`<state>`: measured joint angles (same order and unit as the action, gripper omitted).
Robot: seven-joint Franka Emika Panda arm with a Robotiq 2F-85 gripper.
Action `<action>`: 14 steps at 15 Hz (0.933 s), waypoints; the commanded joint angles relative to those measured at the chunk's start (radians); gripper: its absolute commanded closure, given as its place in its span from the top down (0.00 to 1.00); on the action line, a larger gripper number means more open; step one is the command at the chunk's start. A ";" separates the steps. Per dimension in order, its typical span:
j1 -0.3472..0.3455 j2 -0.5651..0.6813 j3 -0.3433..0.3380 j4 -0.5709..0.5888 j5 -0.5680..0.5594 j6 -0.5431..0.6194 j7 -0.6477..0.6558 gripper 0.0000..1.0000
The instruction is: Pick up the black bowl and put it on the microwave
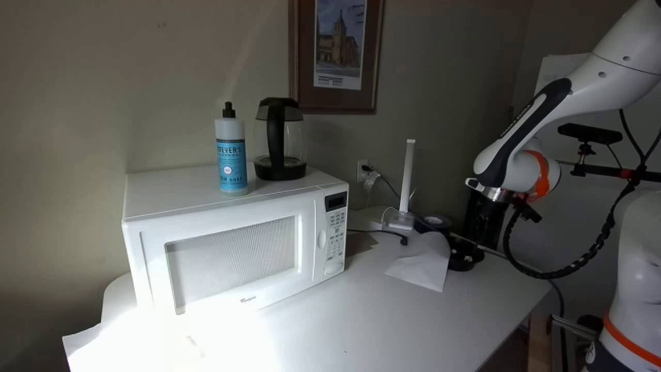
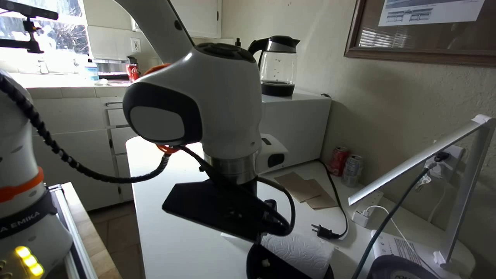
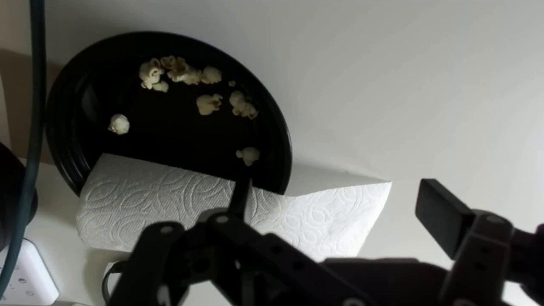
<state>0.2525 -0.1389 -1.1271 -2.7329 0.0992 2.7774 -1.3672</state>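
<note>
The round black bowl (image 3: pixel 182 136) lies on the white table with several popcorn pieces in it. It also shows at the table's far end in an exterior view (image 1: pixel 461 262) and partly at the bottom edge in an exterior view (image 2: pixel 255 261). A white paper towel (image 3: pixel 140 199) covers part of the bowl's rim and spreads onto the table. My gripper (image 3: pixel 340 197) is open and empty above the towel; one finger overlaps the bowl's edge in the wrist view, the other is over the table. The white microwave (image 1: pixel 232 253) stands on the table; its side shows too (image 2: pixel 298 128).
A soap bottle (image 1: pixel 232 155) and a glass kettle (image 1: pixel 290 137) stand on the microwave. A lamp (image 1: pixel 407 175) stands near the bowl. A dark cable (image 3: pixel 36 127) runs beside the bowl. A loose plug (image 2: pixel 325 232), brown paper (image 2: pixel 306 190) and cans (image 2: pixel 339 161) lie near the wall.
</note>
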 commanded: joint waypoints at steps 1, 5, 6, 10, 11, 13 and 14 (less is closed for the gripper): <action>0.066 0.062 -0.028 -0.021 0.088 0.101 -0.014 0.85; 0.121 0.116 -0.044 -0.012 0.193 0.139 -0.027 0.92; 0.129 0.128 -0.044 -0.012 0.216 0.137 -0.029 0.92; 0.146 0.178 -0.028 -0.012 0.330 0.121 -0.062 0.87; 0.142 0.188 -0.023 -0.012 0.356 0.116 -0.075 0.96; 0.127 0.211 -0.008 -0.006 0.406 0.108 -0.105 0.99; 0.117 0.226 0.000 0.000 0.428 0.101 -0.120 1.00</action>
<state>0.3801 0.0243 -1.1477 -2.7451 0.4436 2.8880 -1.4284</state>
